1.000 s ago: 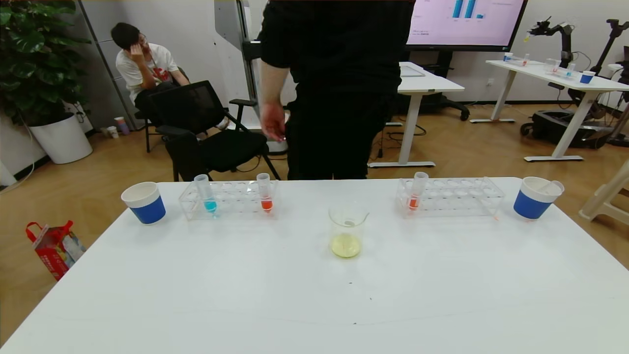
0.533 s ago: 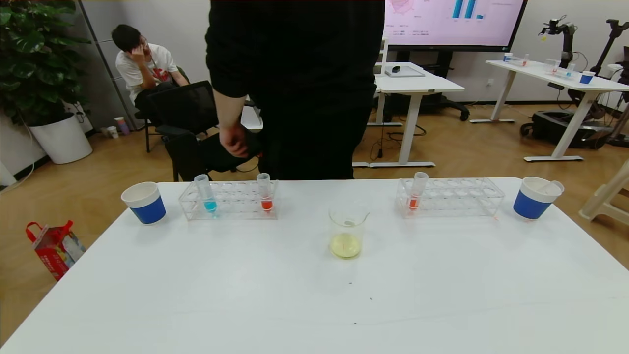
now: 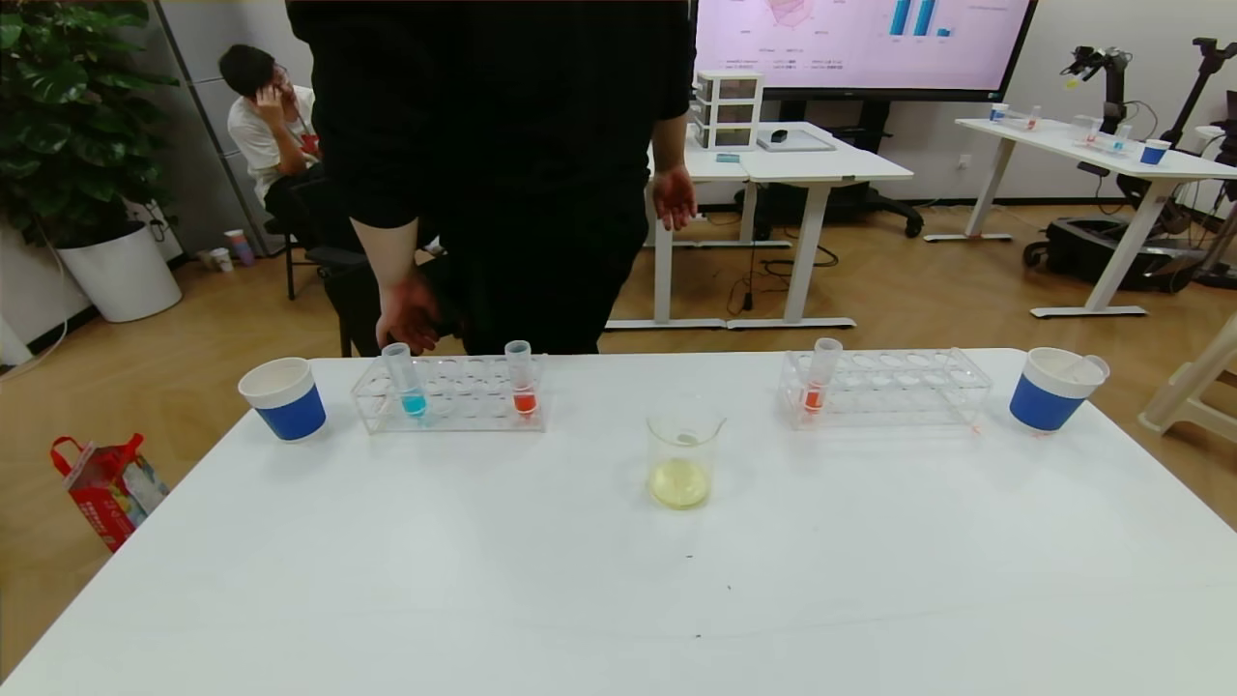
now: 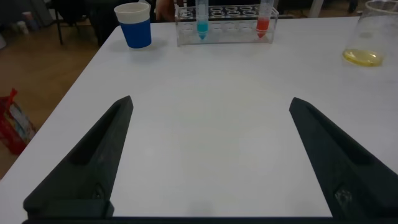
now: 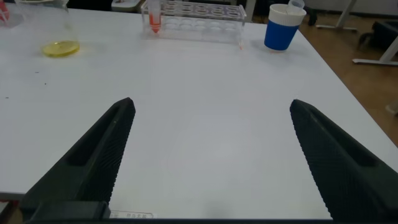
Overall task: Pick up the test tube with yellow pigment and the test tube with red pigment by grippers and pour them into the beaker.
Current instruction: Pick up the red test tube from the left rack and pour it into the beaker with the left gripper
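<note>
The beaker [image 3: 683, 454] stands mid-table with yellow liquid in its bottom; it also shows in the left wrist view [image 4: 370, 31] and the right wrist view [image 5: 59, 37]. One test tube with red pigment [image 3: 522, 379] stands in the left rack [image 3: 449, 394], another [image 3: 819, 377] in the right rack [image 3: 889, 387]. No tube with yellow pigment is in view. My left gripper [image 4: 211, 101] and right gripper [image 5: 211, 102] are open and empty, low over the near part of the table, and out of the head view.
A cyan tube [image 3: 406, 382] stands in the left rack. Blue-and-white cups stand at far left [image 3: 283, 398] and far right [image 3: 1051, 389], the right one holding a clear tube. A person in black [image 3: 503, 174] stands at the far edge, hand [image 3: 406, 319] near the left rack.
The person in black has walked left along the far edge; the hand is now just behind the cyan tube. Nothing on the table has moved.
</note>
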Available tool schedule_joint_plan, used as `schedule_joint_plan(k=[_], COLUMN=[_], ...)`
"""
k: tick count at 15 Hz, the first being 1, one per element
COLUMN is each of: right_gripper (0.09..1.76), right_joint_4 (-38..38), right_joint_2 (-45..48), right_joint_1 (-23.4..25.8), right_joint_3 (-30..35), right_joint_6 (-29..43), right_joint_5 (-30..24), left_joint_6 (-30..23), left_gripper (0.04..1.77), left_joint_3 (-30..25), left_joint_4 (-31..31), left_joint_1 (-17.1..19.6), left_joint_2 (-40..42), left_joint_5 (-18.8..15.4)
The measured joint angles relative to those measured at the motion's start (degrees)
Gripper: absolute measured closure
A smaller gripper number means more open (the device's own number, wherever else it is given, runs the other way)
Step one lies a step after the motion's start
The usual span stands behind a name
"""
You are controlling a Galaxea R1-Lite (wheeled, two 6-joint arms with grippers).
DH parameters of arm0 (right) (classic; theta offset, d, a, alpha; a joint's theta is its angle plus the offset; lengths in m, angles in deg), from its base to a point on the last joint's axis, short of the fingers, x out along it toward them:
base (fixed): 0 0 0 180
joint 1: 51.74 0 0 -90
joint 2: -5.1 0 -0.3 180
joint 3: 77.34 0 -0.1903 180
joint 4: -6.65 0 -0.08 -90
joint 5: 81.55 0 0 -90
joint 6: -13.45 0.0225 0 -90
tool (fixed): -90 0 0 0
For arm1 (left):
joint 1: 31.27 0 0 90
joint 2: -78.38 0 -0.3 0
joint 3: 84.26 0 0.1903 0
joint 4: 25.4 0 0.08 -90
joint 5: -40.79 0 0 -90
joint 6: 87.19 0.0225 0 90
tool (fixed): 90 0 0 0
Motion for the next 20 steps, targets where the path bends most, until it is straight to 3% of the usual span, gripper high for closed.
schedule_joint_plan(k=[9, 12, 17, 20], right_gripper=[0.11, 0.11, 0.11, 0.11], right_joint_4=[0.0, 0.02, 0.0, 0.0], right_joint_2=[0.0, 0.0, 0.0, 0.0], right_joint_1=[0.0, 0.0, 0.0, 0.0], right_joint_3=[0.0, 0.0, 0.0, 0.0], right_joint_6=[0.04, 0.04, -0.02, 0.02], right_joint_5=[0.02, 0.05, 0.05, 0.02], left_joint_6=[0.89, 1.07, 0.72, 0.74], left_gripper=[0.06, 0.06, 0.06, 0.06], left_joint_3=[0.07, 5.32, 18.21, 23.0], left_joint_4=[0.05, -0.6, 2.11, 12.2], left_joint_1=[0.0, 0.0, -1.01, -1.27], left_joint_2=[0.0, -1.04, -16.25, -29.98], left_joint_5=[0.11, -0.85, -1.3, -1.38])
